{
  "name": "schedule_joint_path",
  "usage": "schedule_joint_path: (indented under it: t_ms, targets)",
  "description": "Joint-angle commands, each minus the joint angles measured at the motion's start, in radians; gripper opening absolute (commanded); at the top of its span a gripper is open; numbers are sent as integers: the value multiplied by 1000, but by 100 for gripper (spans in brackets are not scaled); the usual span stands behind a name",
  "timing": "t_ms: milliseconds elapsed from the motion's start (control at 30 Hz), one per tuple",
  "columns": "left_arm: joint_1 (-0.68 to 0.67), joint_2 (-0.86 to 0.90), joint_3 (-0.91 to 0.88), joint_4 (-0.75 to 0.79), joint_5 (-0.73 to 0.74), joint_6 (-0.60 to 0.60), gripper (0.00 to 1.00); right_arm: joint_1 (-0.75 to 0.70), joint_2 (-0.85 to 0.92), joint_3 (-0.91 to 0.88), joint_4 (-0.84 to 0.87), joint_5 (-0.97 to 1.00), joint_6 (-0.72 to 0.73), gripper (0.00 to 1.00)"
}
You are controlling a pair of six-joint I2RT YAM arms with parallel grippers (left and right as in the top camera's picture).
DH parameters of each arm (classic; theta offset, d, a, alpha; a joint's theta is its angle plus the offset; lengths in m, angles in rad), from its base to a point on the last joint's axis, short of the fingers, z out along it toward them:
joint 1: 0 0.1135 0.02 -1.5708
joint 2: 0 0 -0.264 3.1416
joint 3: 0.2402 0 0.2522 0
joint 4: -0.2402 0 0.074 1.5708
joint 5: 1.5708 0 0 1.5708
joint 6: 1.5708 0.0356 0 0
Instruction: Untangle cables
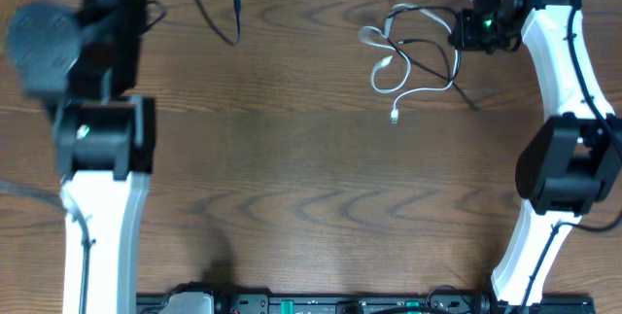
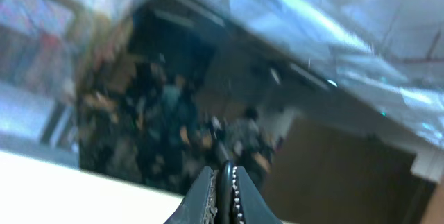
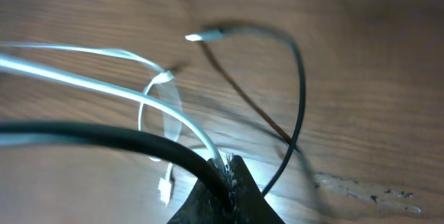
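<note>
Our right pincer (image 3: 229, 172) is closed at the bench's (image 1: 292, 178) far right corner. The white cable (image 3: 83, 80) runs straight into its tips, so we judge it pinched there. The black cable (image 3: 300, 85) crosses just in front, and we cannot tell if it is caught too. Our left pincer (image 2: 222, 182) is closed on a black cable, lifted and aimed away from the bench. Both cables lie looped across each other beside the right pincer, so we judge the untangling barely begun, with the separating left to do.
</note>
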Motion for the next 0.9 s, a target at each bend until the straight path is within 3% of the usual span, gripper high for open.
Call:
schedule_joint_path:
  t_ms: [0,367,500,733,833,867]
  targets:
    - [51,-57,21,17,-65,14,7,-21,40,-2,-7,29,20,1]
    - [169,-84,21,3,-137,13,7,-16,108,-2,-17,16,15,1]
    - [138,-61,21,-54,-54,6,8,11,105,-1,-11,-88,-56,1]
    - [51,4,21,-137,-52,6,7,83,70,1,-6,-295,-208,3]
    - [7,31,21,-140,-51,6,7,135,30,1,-1,-312,-255,9]
    - [-8,39,21,-139,-52,6,7,150,15,1,-1,-311,-268,16]
